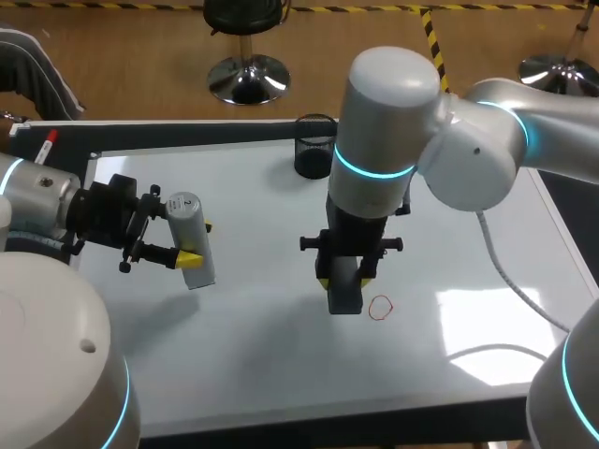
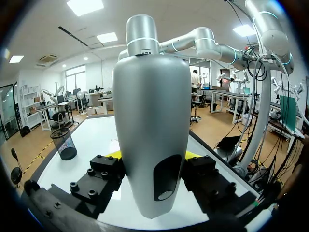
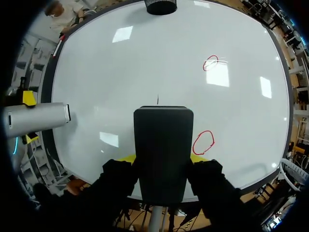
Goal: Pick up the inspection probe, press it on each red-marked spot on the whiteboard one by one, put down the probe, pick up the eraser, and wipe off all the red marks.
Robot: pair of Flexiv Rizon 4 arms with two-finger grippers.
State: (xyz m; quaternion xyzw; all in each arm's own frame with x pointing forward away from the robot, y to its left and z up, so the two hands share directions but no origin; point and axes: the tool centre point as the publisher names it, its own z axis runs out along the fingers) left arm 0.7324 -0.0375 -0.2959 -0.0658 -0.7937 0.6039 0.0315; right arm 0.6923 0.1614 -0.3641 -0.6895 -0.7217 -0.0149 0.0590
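Head view: right gripper (image 1: 345, 280) pinches eraser (image 1: 344, 297) just beside red mark (image 1: 380, 308); left gripper (image 1: 198, 242) clamps probe (image 1: 186, 223) above whiteboard (image 1: 243, 365). Looks like the wipe step. Next move needs the eraser slid over that mark.

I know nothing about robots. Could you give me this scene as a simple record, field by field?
Left jaws: shut on the grey inspection probe, held over the whiteboard's left side
Right jaws: shut on the black eraser, low over the board; contact cannot be told
Whiteboard: lies flat on the table
Red marks: two circles, one right beside the eraser, one farther ahead
Mesh pen cup: stands at the board's far edge
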